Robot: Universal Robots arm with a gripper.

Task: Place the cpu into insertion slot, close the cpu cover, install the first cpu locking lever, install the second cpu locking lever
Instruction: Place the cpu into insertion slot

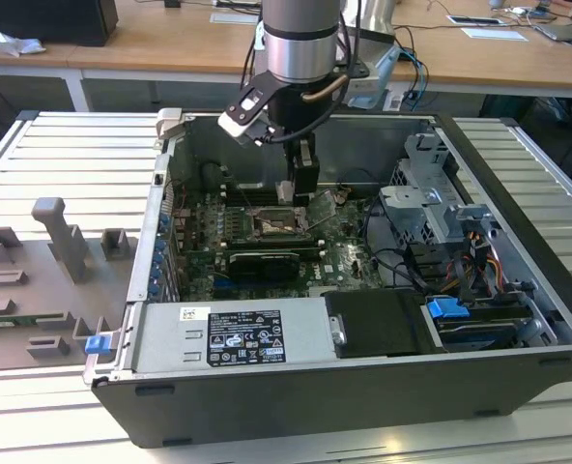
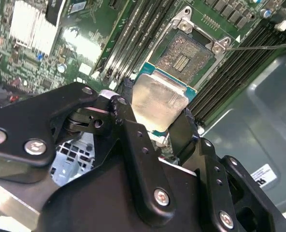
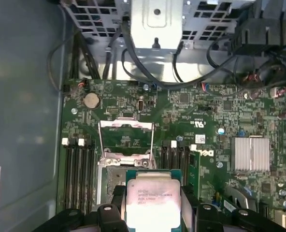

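My gripper (image 2: 157,110) is shut on the cpu (image 2: 158,99), a flat square chip with a silvery top, gripped by two opposite edges between black fingers (image 2: 128,121). In the first wrist view the cpu (image 3: 150,200) hangs a little above the green board, overlapping one edge of the insertion slot (image 3: 111,176). The insertion slot (image 2: 187,54) lies bare with its dark contact field showing. The cpu cover (image 3: 126,124) stands swung up on the far side of the slot. A thin wire locking lever (image 2: 259,47) sticks out sideways. In the exterior view the gripper (image 1: 303,188) reaches down into the case just above the insertion slot (image 1: 271,224).
Black memory slots (image 3: 80,164) flank the socket on both sides. A finned heat sink (image 3: 249,154) and black cables (image 3: 181,79) sit nearby. The drive cage (image 1: 431,193) and power supply (image 1: 233,338) fill the case's right and front. A grey fixture (image 1: 54,261) lies outside on the exterior view's left.
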